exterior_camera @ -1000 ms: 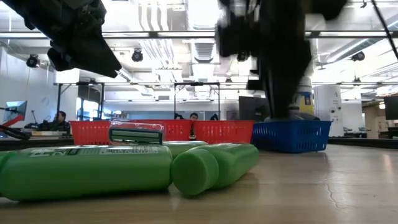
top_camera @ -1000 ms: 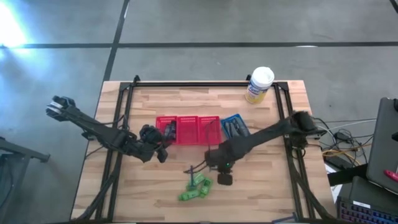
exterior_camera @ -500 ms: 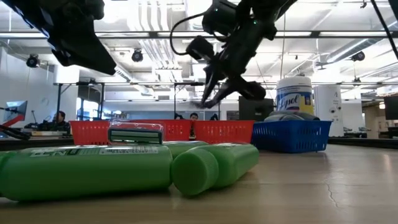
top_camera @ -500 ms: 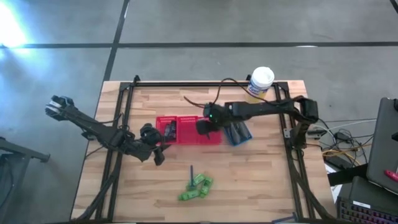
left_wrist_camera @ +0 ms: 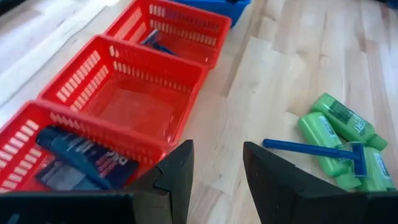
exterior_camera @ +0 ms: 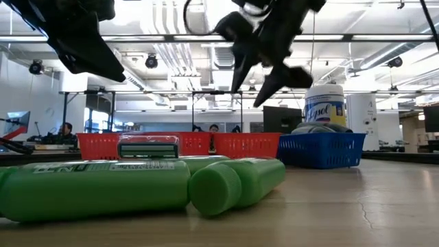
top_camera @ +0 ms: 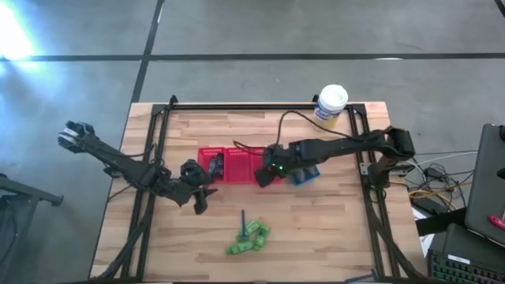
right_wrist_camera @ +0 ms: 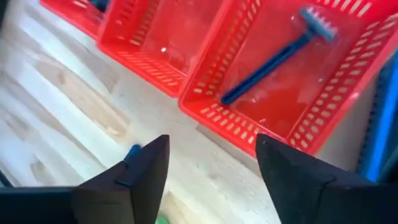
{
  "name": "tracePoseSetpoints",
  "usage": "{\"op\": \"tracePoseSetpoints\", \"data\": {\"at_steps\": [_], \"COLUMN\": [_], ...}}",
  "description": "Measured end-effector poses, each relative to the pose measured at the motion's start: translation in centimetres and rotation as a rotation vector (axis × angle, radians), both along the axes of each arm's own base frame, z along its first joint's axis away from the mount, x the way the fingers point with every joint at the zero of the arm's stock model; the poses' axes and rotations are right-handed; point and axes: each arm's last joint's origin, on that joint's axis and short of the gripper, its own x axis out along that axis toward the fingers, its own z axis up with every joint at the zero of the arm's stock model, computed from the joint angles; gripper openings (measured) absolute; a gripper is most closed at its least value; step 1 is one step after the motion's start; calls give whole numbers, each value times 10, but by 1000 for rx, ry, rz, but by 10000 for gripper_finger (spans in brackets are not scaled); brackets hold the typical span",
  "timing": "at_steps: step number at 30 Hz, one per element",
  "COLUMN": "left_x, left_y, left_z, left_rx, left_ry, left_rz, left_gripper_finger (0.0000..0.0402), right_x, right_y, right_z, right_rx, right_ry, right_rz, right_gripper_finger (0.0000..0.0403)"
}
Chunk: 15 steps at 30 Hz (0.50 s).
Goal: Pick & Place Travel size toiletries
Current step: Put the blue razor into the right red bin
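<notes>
Jaws parted and bare on both grippers, we note: right gripper [top_camera: 263, 175] above red mesh basket [right_wrist_camera: 292, 81] holding slim blue razor [right_wrist_camera: 273, 53]; left gripper [top_camera: 201, 197] over plank worktop [top_camera: 331, 237].

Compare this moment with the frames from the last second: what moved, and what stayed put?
The right gripper lifted off the table in front of the baskets, swung over the red baskets, and now hangs open above the rightmost one, where a blue razor lies. The left gripper barely shifted. The green bottles, the second razor beside them and the blue basket stayed put.
</notes>
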Motion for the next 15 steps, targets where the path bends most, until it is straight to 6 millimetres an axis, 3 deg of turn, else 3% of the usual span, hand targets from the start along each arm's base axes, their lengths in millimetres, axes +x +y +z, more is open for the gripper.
{"op": "tracePoseSetpoints", "data": {"at_steps": [4,7,15], "left_x": [5,13,50], "left_y": [-3,-8,-35], "left_z": [-2,-5,-33], "left_rx": [12,37,393], "left_ry": [-2,-6,17], "left_rz": [-36,-124,-747], "left_gripper_finger": [145,145,145], "right_x": [-7,-12,-32], "right_y": [14,36,90], "right_z": [14,20,17], "right_rx": [-43,-59,-49], "right_ry": [-33,-43,48], "right_rz": [39,139,313], "right_gripper_finger": [252,260,254]}}
